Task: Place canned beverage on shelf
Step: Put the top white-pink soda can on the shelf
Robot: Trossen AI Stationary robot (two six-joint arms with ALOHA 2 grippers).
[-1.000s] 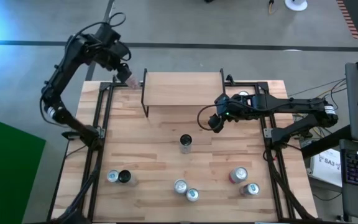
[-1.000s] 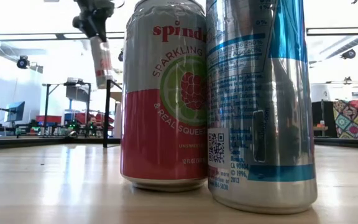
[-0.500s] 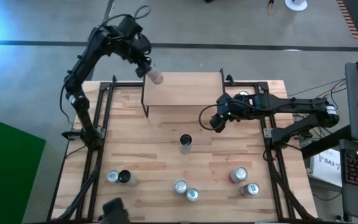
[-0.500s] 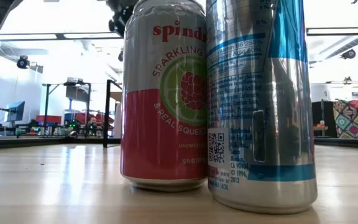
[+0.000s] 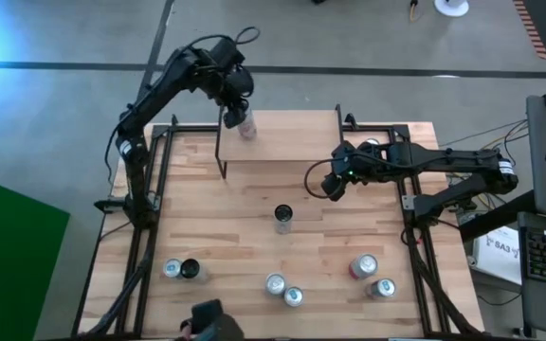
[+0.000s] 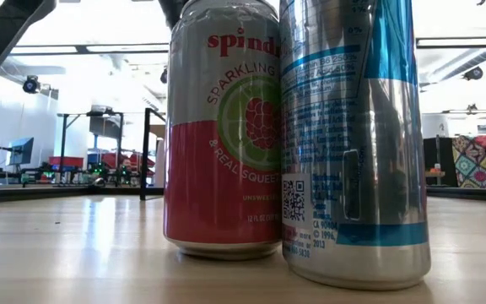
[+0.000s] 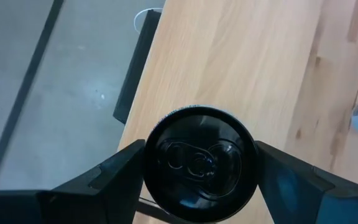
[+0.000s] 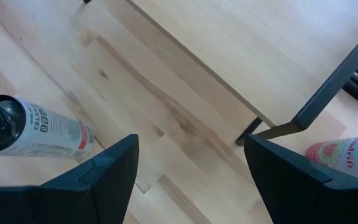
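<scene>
The left gripper (image 5: 238, 106) is over the left rear corner of the shelf (image 5: 282, 135), with its fingers (image 7: 110, 177) closed on either side of a beverage can (image 5: 246, 124). In the left wrist view the dark lid of this held can (image 7: 197, 164) sits squarely between the two fingers, with the light wood shelf board (image 7: 241, 68) beneath and beyond it, close to the board's edge. Whether the can's base is touching the board cannot be told from these views. The shelf stands at the far middle of the desk (image 5: 216, 237), its black wire legs visible at its left end. The right gripper (image 5: 333, 186) is positioned above the desk just off the shelf's front right corner; its fingers (image 8: 98, 177) are spread well apart and hold nothing. The right wrist view shows one can with a dark lid (image 8: 30, 132) on the desk, a pink can (image 8: 347, 157) past the shelf leg, and the shelf board's corner (image 8: 253, 56). On the desk there are further cans: one dark-lidded can near the centre (image 5: 283, 218), a pair at the front left (image 5: 181, 270), a pair at the front middle (image 5: 283, 290) and a pair at the front right (image 5: 372, 277). In the low view, a red and silver raspberry-lime can (image 6: 223, 127) and a silver and blue can (image 6: 354, 139) stand side by side, filling most of the picture.
</scene>
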